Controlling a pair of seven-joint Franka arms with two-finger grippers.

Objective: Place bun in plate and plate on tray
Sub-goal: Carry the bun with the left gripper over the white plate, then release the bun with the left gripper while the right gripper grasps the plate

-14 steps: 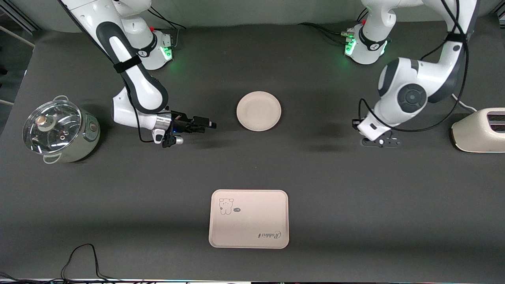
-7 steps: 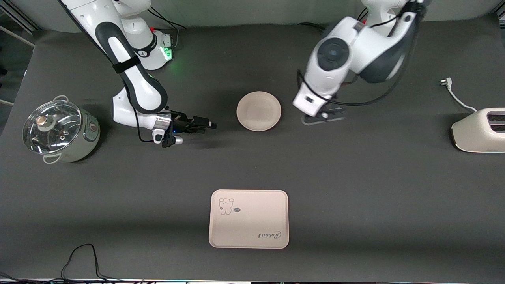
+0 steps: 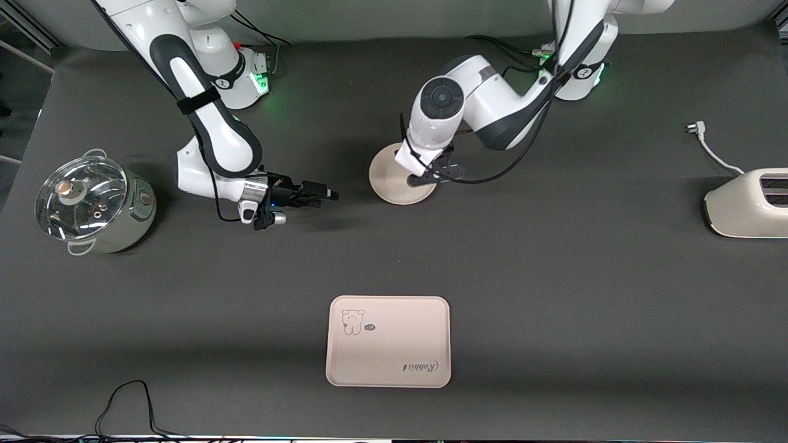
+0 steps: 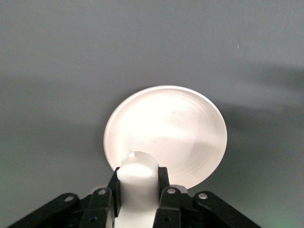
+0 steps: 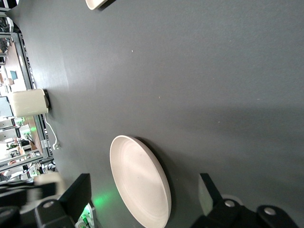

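The round cream plate [image 3: 388, 178] lies mid-table, farther from the front camera than the cream-pink tray [image 3: 394, 344] with its animal print. My left gripper [image 3: 431, 175] hangs over the plate's rim on the side toward the left arm's end. It is partly open around the off-white bun [image 4: 137, 178], whose tip reaches over the plate [image 4: 171, 133] in the left wrist view. My right gripper [image 3: 323, 195] waits open beside the plate toward the right arm's end, nothing between its fingers [image 5: 78, 190]. The plate [image 5: 137, 185] shows at a slant in the right wrist view.
A glass-lidded pot [image 3: 92, 203] stands at the right arm's end of the table. A white toaster [image 3: 748, 203] stands at the left arm's end, with its loose plug [image 3: 695, 128] on the cloth. A black cable [image 3: 123, 400] loops at the edge nearest the front camera.
My left arm has swung from beside the toaster across to the plate, carrying the bun. The right arm, plate and tray have not moved.
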